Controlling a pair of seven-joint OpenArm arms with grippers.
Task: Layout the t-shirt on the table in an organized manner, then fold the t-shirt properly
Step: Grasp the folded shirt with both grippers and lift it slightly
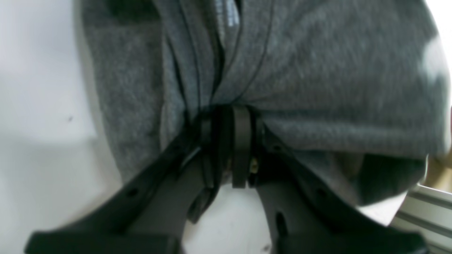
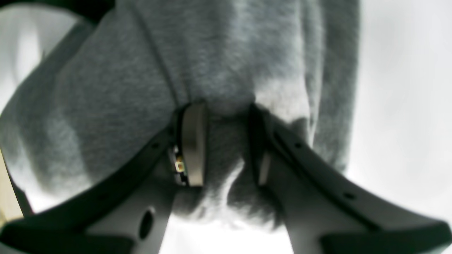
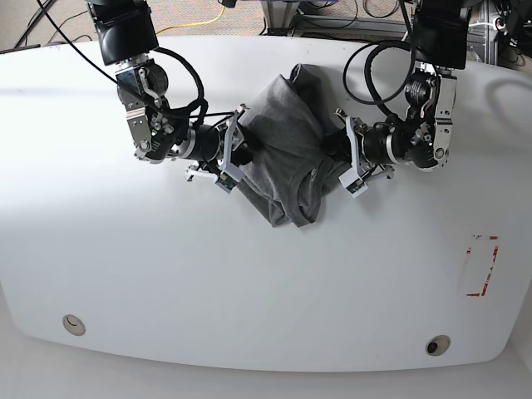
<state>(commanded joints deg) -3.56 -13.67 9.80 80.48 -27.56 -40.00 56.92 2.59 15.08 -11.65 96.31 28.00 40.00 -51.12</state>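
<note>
T-shirt [image 3: 287, 154] sits bunched and wrinkled on the table [image 3: 249, 283], dark heather grey. I see my left gripper [image 1: 231, 116] clamped tight on a fold; my right gripper [image 2: 222, 116] seems to pinch cloth between wider-set fingers.

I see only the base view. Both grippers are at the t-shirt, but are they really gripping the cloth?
Observer: Yes for the left gripper. Its wrist view shows the jaws nearly together, with folds of the t-shirt pinched at the tips.
Operator: And the right one?
Observer: The right gripper stands wider, with a thick bunch of cloth filling the gap between its fingers.
Operator: Does cloth hang out behind it?
Observer: Yes, a bunch pokes out below the fingers.
</note>
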